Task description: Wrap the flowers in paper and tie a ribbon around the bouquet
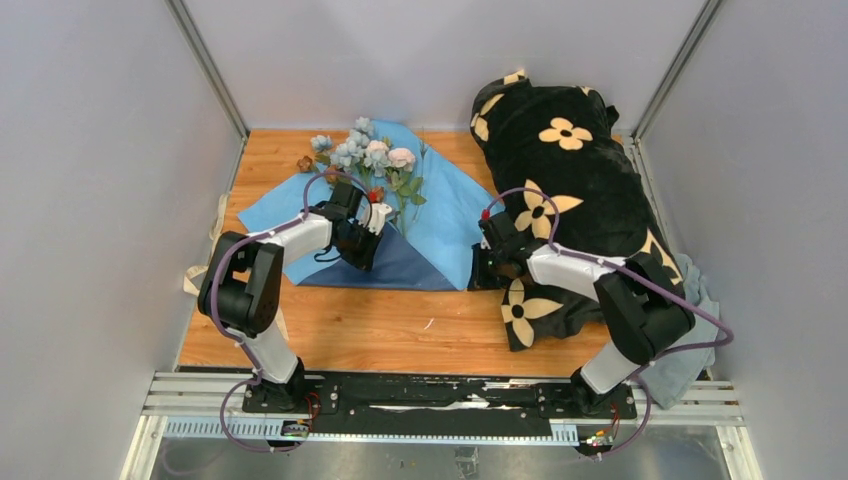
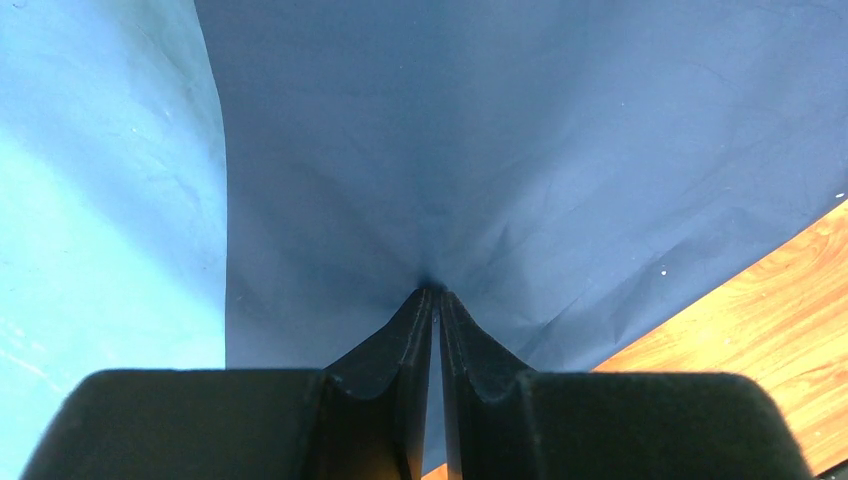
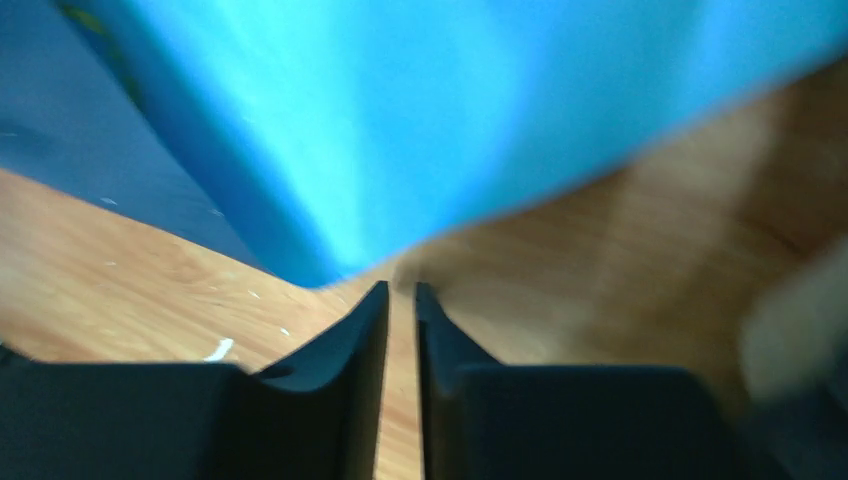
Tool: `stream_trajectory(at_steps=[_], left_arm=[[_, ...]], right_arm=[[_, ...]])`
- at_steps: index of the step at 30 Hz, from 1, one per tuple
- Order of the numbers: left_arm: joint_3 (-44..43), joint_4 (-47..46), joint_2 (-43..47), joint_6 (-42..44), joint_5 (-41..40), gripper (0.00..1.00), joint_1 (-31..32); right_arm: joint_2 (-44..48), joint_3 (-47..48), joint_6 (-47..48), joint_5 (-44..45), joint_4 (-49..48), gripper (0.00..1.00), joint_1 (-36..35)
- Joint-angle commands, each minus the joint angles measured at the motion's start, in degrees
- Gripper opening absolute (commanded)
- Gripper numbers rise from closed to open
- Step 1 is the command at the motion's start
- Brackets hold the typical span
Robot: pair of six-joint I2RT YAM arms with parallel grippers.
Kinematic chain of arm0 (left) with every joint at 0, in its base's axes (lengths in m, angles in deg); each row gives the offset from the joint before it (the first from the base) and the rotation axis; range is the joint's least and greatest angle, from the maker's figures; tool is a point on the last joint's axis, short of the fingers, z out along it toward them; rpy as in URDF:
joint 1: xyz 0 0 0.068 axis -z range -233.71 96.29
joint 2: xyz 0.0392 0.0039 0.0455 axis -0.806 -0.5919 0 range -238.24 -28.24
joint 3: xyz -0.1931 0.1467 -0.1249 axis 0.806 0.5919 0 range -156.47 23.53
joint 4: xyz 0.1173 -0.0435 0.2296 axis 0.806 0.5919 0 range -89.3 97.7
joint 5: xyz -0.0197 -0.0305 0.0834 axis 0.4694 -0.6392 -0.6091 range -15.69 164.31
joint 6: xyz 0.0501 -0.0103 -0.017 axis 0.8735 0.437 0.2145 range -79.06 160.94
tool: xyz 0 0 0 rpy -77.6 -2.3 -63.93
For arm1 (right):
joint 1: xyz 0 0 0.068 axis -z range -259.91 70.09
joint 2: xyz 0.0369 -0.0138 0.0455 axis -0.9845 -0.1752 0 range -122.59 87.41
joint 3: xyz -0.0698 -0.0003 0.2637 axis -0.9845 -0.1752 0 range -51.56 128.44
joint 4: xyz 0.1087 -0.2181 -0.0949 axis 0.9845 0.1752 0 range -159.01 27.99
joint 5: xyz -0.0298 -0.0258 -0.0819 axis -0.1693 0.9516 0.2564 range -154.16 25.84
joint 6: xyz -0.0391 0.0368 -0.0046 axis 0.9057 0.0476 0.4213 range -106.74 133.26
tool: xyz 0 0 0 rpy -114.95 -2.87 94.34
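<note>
Wooden table (image 1: 400, 325) in front of my bases. Lying directly on it:
- paper (image 1: 450, 215) spread across the back middle, mostly light-blue side up, with a navy flap at its near edge
- black plush blanket (image 1: 570, 170) heaped over the right side
- grey-blue cloth (image 1: 690, 365) at the right edge, beside the blanket
- ribbon (image 1: 190, 280) along the left edge

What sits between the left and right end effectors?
The paper: its light-blue face and folded navy flap span the gap between the left end effector and the right end effector. Clearest in the top external view.
</note>
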Motion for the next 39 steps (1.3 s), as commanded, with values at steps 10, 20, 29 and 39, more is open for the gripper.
stream_trajectory(at_steps=[10, 20, 29, 39], left_arm=[[3.4, -0.5, -0.8, 0.0, -0.2, 0.19, 0.1], [3.3, -0.1, -0.1, 0.1, 0.7, 0.2, 0.1], [3.1, 0.3, 0.9, 0.1, 2.1, 0.21, 0.1], [-0.9, 0.2, -0.7, 1.7, -0.8, 0.24, 0.1]], right_arm=[[9.1, -2.0, -35.6, 18.0, 3.1, 0.59, -14.1], [-5.9, 2.1, -52.2, 17.4, -4.6, 0.64, -16.5], [-8.7, -0.3, -56.8, 18.7, -3.6, 0.47, -15.2], [-10.9, 13.1, -29.2, 31.1, 7.4, 0.0, -15.9]])
